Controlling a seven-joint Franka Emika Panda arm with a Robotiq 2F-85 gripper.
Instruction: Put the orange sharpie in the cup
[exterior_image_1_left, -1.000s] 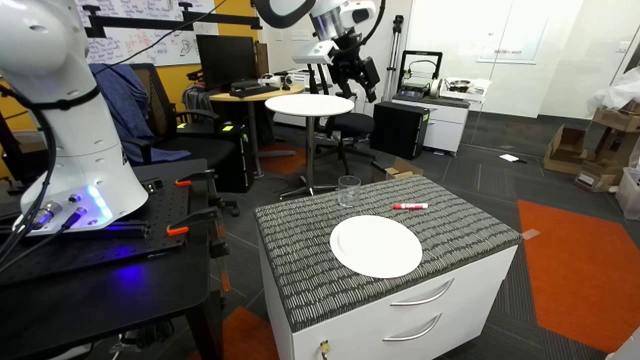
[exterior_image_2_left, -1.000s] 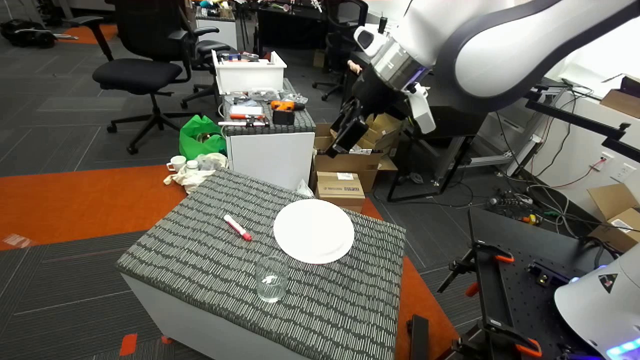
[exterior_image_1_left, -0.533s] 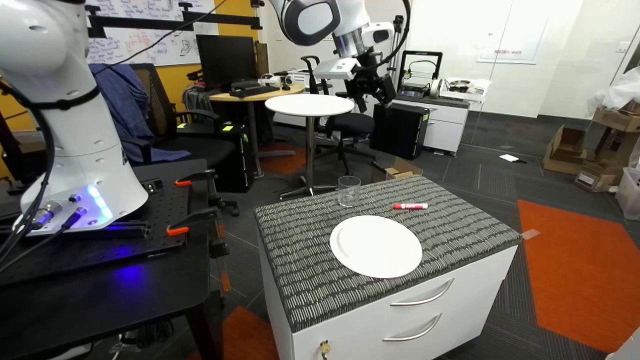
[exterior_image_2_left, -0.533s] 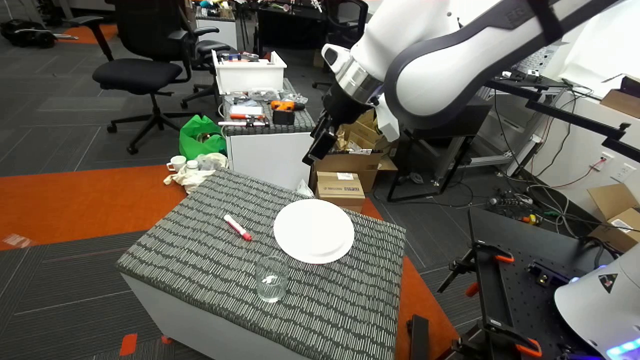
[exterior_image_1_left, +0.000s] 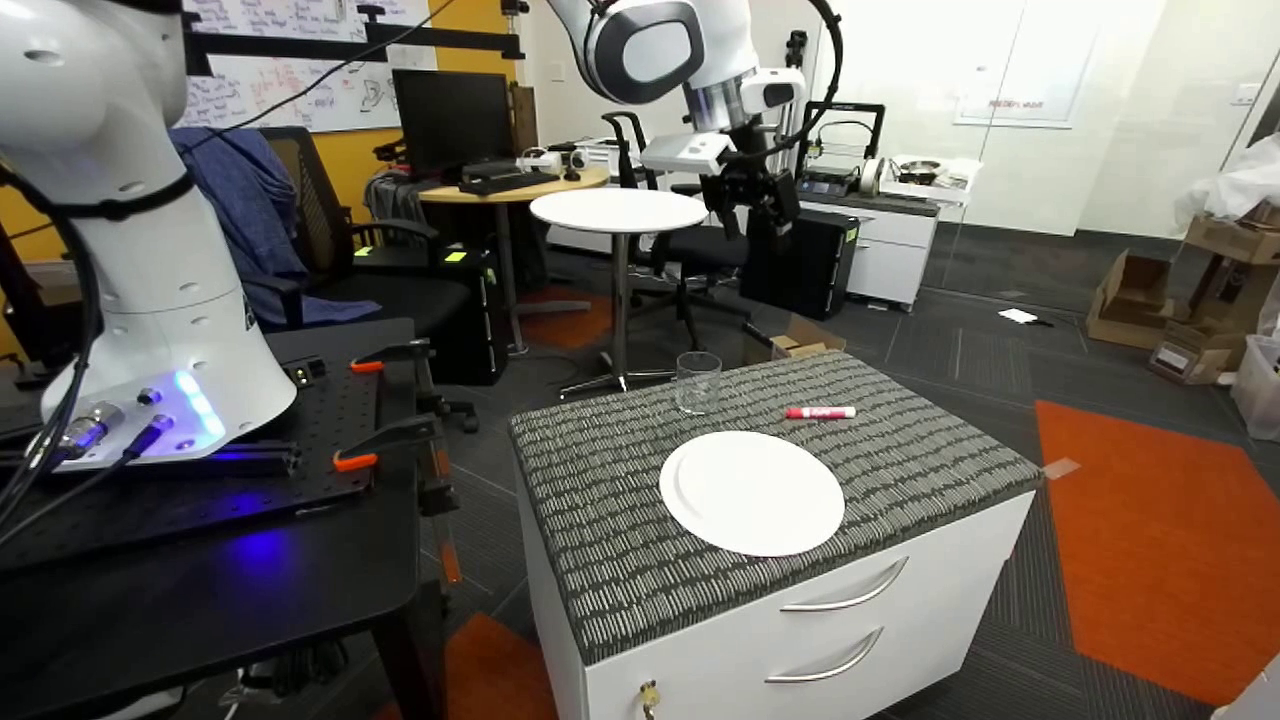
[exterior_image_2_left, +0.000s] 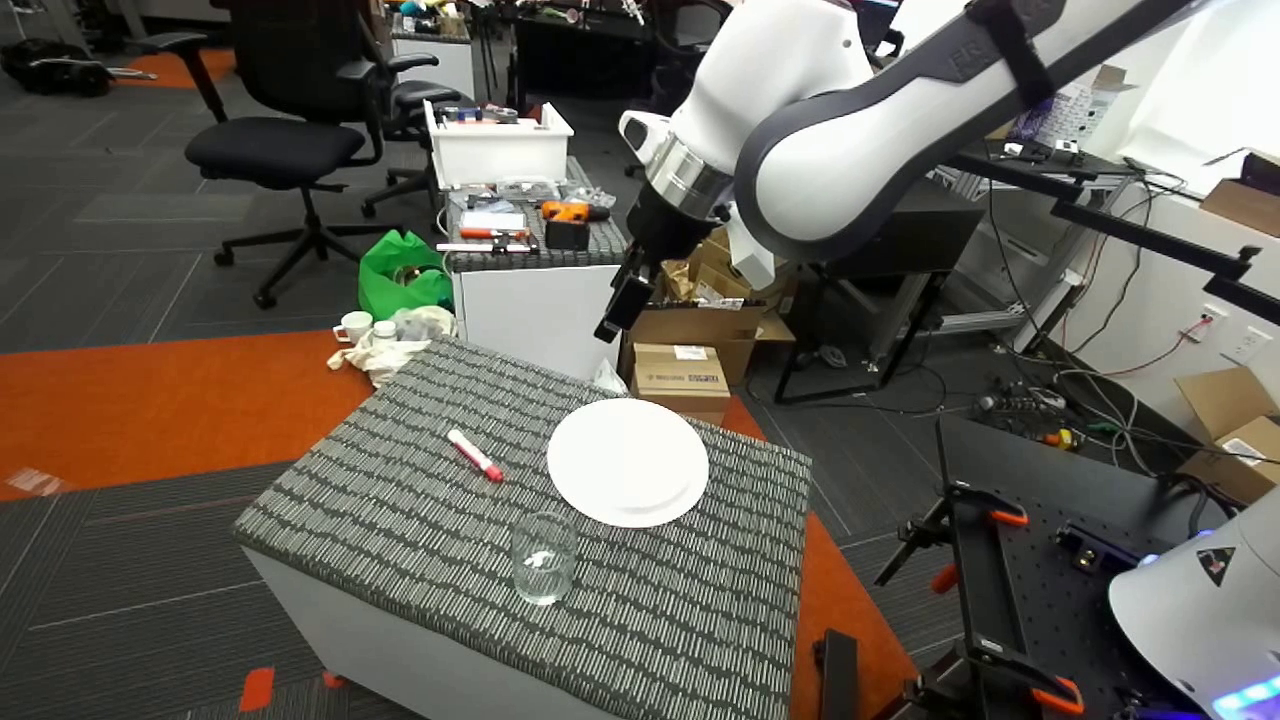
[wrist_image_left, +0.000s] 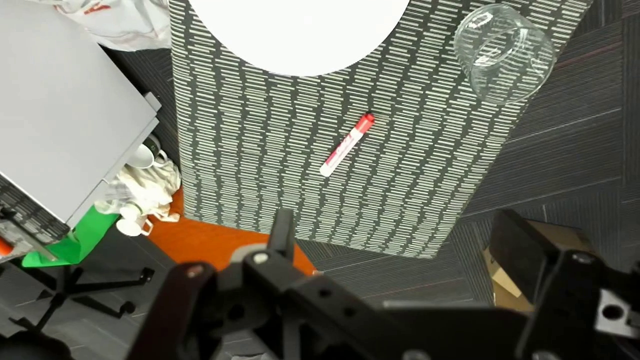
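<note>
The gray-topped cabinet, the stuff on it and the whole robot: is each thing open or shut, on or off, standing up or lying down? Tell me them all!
Gripper, open, holding nothing.
Cup, standing upright.
Marker, lying on its side, seemingly capped, not yet in the cup.
White plate, lying flat; I can't tell which face is up.
Cabinet drawers, shut.
Base light, on, glowing blue.

Lower than the matt pincer (wrist_image_left: 396, 220), the cup (wrist_image_left: 505, 55) looked glossy, the sharpie (wrist_image_left: 347, 145) smooth plastic, and the worktop (wrist_image_left: 250, 150) cloth-covered.
</note>
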